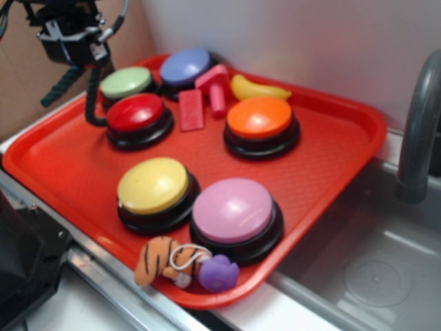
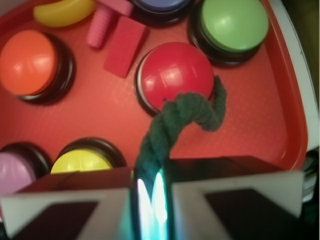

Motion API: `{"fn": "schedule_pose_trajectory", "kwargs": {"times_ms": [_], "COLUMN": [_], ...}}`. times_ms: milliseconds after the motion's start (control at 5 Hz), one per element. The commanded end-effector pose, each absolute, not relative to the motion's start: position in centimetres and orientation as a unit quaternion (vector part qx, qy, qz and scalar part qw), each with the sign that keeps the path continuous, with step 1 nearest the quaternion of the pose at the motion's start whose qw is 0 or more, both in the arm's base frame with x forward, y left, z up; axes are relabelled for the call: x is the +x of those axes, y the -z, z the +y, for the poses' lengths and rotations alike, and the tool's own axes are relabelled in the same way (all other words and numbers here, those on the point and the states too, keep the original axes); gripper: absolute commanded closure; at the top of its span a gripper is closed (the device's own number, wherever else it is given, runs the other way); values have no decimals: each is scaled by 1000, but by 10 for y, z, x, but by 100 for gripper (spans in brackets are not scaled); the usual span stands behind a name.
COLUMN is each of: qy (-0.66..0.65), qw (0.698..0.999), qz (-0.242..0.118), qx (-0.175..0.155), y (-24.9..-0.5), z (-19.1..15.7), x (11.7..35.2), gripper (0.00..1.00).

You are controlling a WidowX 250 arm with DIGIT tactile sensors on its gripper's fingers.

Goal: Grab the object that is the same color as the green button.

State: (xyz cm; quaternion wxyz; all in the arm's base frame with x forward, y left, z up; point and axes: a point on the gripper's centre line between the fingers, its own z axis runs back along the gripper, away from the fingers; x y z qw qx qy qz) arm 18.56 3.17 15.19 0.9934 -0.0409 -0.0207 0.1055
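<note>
The object, a dark green twisted rope, is pinched between the jaws of my gripper and curls out over the red button. In the exterior view the gripper hangs above the far left corner of the red tray, shut on the rope. One end of the rope dangles beside the red button and the other end sticks out to the left. The pale green button sits just behind the red one, also shown at top right in the wrist view.
The tray also holds a blue button, orange button, yellow button, pink button, a toy banana, pink blocks, a tiger toy and a purple toy. A grey faucet and sink lie to the right.
</note>
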Motion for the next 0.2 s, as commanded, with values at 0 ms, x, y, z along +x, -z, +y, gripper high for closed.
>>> {"fn": "schedule_pose_trajectory", "kwargs": {"times_ms": [0], "qy": [-6], "qw": [998], "qz": [-48], "qx": [-29], "y": [-171], "z": [23], "x": [182], "gripper": [100]}}
